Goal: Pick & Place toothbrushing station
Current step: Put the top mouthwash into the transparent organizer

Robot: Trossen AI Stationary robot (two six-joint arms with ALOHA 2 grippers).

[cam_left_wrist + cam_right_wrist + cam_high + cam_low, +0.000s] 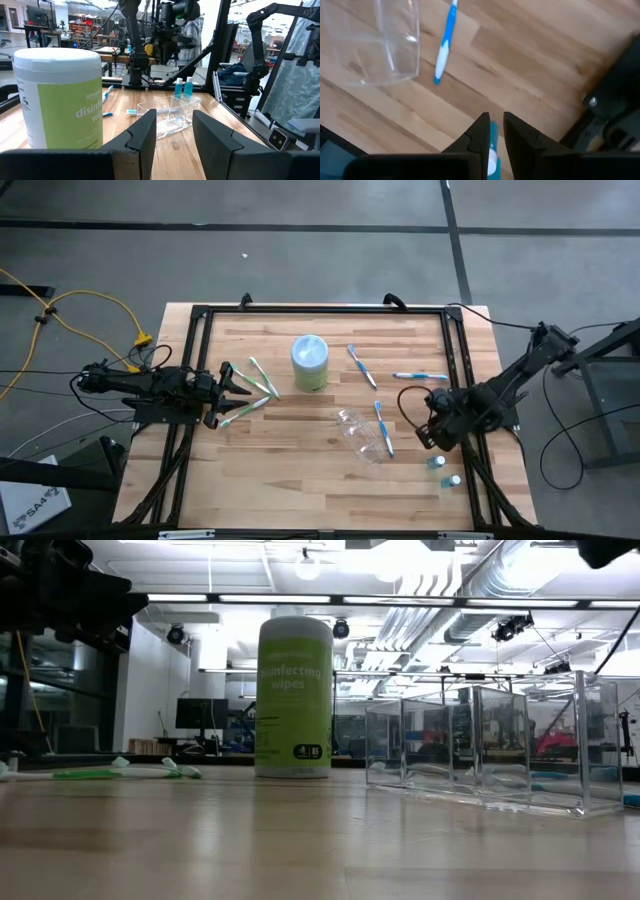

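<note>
While above a blue-capped tube (491, 150), right gripper (493, 131) just beside the clear plastic container (372, 42).

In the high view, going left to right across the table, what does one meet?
Left gripper → green-white toothbrushes → wipes canister → clear plastic container → blue-white toothbrush → right gripper → blue-capped tube.
</note>
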